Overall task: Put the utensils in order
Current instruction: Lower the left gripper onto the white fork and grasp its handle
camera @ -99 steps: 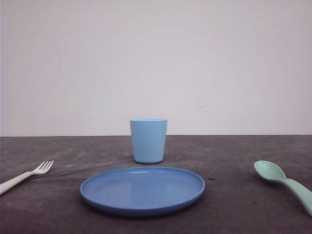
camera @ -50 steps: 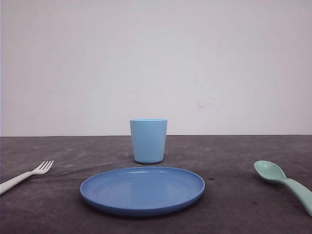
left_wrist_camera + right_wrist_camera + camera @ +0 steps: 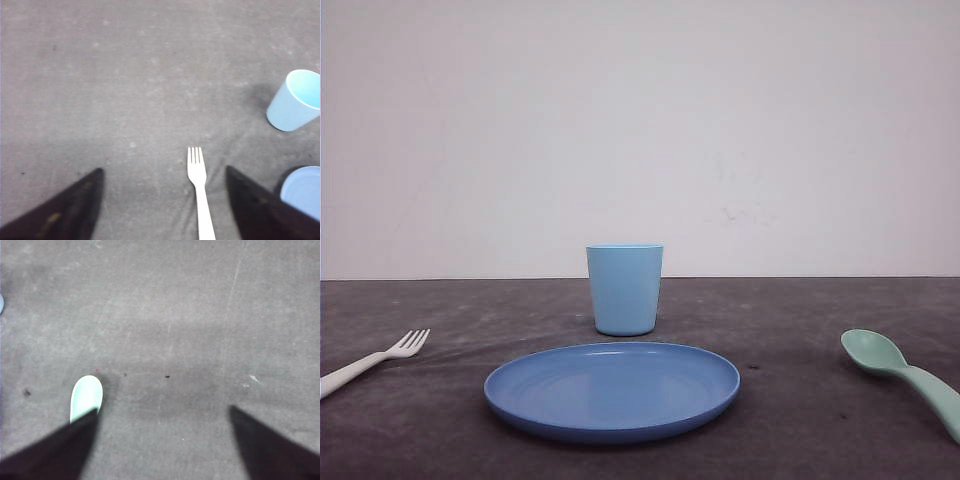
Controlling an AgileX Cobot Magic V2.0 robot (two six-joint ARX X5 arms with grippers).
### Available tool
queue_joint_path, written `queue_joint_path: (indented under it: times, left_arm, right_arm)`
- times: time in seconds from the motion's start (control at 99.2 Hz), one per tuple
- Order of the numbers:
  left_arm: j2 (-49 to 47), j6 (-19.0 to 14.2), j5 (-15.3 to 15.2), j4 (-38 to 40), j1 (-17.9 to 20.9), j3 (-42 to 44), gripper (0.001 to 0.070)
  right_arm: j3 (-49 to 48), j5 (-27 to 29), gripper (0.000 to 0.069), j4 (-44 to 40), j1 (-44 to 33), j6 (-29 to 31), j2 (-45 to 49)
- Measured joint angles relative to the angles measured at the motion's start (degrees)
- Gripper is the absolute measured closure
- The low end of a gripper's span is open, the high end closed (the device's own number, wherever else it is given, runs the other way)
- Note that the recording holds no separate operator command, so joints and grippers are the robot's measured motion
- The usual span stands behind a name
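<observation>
Dark grey surface (image 3: 800, 420) holds the fork (image 3: 372, 361) far left and the spoon (image 3: 905, 374) far right, either side of the plate (image 3: 612, 388). Both hands, left hand (image 3: 162, 200) and right hand (image 3: 162, 440), are spread wide, holding nothing. The thin fork may slip when pinched; the spoon lies off-centre and could be missed.

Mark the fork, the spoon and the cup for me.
fork (image 3: 196, 169), left wrist view, base of the tines.
spoon (image 3: 872, 351), front view, the bowl.
cup (image 3: 625, 290), front view, middle of the outer wall.

Staged test bench: bare white wall (image 3: 640, 130) behind scuffed grey tabletop (image 3: 800, 310).
</observation>
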Motion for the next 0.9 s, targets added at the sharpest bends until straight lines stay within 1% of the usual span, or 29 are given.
queue_joint_path:
  times: [0.05, 0.081, 0.161, 0.222, 0.403, 0.444, 0.595, 0.716, 0.897]
  left_arm:
    - [0.48, -0.04, 1.01, 0.04, -0.02, 0.0, 0.0199]
    - [0.85, -0.15, 1.79, 0.09, -0.15, 0.0, 0.0195]
    - [2.4, -1.05, 3.8, 0.24, -0.87, 0.0, 0.0189]
    - [4.04, -1.81, 4.7, 0.35, -1.95, 0.0, 0.0189]
    - [11.17, -3.89, 4.7, 1.18, -6.86, 0.0, 0.019]
    - [13.03, -4.44, 4.17, 1.81, -7.96, 0.0, 0.019]
    - [21.18, -5.62, 0.5, 4.5, -12.0, 0.0, 0.0192]
    - [27.69, -5.86, -2.69, 6.25, -14.32, 0.0, 0.0193]
    - [36.3, -5.88, -4.52, 8.81, -16.06, 0.0, 0.0193]
  right_arm:
    - [0.0, 0.0, 0.0026, 0.0, 0.0, 0.0, 0.0]
    - [0.0, 0.0, 0.001, 0.0, 0.0, 0.02, 0.0]
    - [0.0, 0.0, 0.0011, 0.0, 0.0, -0.02, 0.0]
    - [0.0, 0.0, 0.0011, 0.0, 0.0, -0.02, 0.0]
    - [0.0, 0.0, 0.0011, 0.0, 0.0, -0.02, 0.0]
    - [0.0, 0.0, 0.0011, 0.0, 0.0, -0.02, 0.0]
    - [0.0, 0.0, 0.0011, 0.0, 0.0, -0.02, 0.0]
    - [0.0, 0.0, 0.0011, 0.0, 0.0, -0.02, 0.0]
    - [0.0, 0.0, 0.0011, -0.39, 0.0, -0.02, 0.0]
